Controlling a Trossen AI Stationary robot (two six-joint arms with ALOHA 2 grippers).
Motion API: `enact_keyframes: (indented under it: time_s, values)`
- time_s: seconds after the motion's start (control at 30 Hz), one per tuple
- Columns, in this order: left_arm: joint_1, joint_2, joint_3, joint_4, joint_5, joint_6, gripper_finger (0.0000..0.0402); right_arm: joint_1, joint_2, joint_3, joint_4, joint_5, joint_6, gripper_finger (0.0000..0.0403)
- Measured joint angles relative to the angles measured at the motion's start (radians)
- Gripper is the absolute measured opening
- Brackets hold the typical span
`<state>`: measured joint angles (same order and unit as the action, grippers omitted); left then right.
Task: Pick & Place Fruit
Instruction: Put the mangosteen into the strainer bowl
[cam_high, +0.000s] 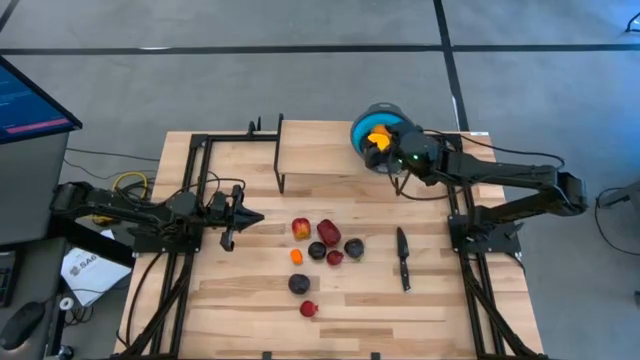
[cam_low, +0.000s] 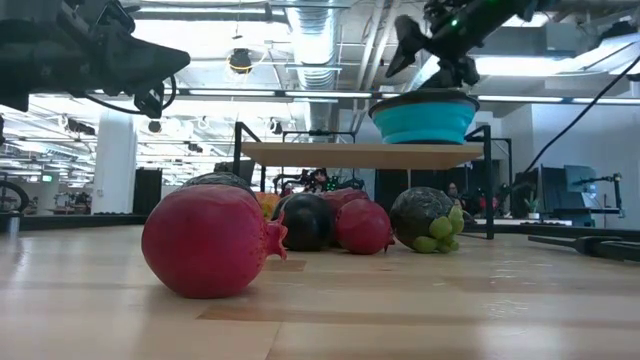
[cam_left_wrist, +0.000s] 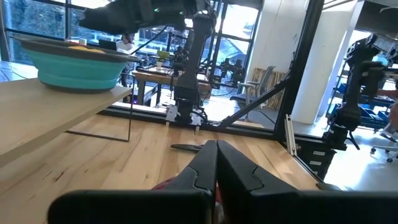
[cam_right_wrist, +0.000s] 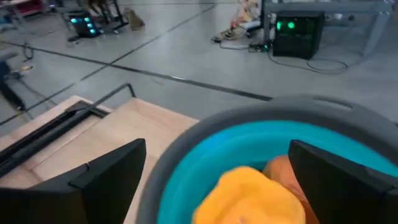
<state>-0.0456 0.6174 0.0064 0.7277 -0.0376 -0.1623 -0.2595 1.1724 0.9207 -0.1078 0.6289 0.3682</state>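
Two smooth rounded fruits (cam_right_wrist: 252, 196) sit in the blue bowl (cam_right_wrist: 186, 162) beneath the spread right hand (cam_right_wrist: 217, 180)

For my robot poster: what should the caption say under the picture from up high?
Right gripper open over the blue bowl holding yellow and orange fruit; more fruit and a knife wait on the table.

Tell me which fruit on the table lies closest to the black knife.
The dark purple fruit at the right end of the cluster. It sits a short way from the knife, while the red and orange ones lie farther toward the left gripper.
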Motion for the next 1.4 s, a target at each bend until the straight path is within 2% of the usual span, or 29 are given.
enact_keyframes:
  time_s: [0.17,0.33,0.5,0.67,0.83,1.0,1.23,1.4]
  values:
    - [0.000,0.000,0.000,0.000,0.000,0.000,0.0002,0.139,-0.052,0.001,0.043,0.051,-0.078,0.0381]
    - [0.000,0.000,0.000,0.000,0.000,0.000,0.0002,0.393,-0.043,0.002,0.069,0.185,-0.181,0.0379]
    - [0.000,0.000,0.000,-0.001,0.000,0.000,0.0002,0.654,0.069,0.001,0.073,0.309,-0.192,0.0379]
    - [0.000,0.000,0.000,-0.002,0.000,-0.003,0.0002,0.826,0.244,0.002,0.089,0.329,-0.116,0.0379]
    - [0.000,0.000,0.000,-0.002,0.000,-0.003,0.0002,0.886,0.393,0.019,0.081,0.315,0.041,0.0379]
    - [0.000,0.000,0.000,-0.002,0.000,-0.003,0.0002,0.889,0.446,0.095,-0.092,0.315,0.186,0.0379]
    - [0.000,0.000,0.000,-0.002,0.000,-0.002,0.0002,0.825,0.542,0.106,-0.374,0.321,0.659,0.0379]
    - [0.000,0.000,0.000,-0.002,0.000,-0.002,0.0002,0.806,0.621,0.105,-0.491,0.316,0.892,0.0379]
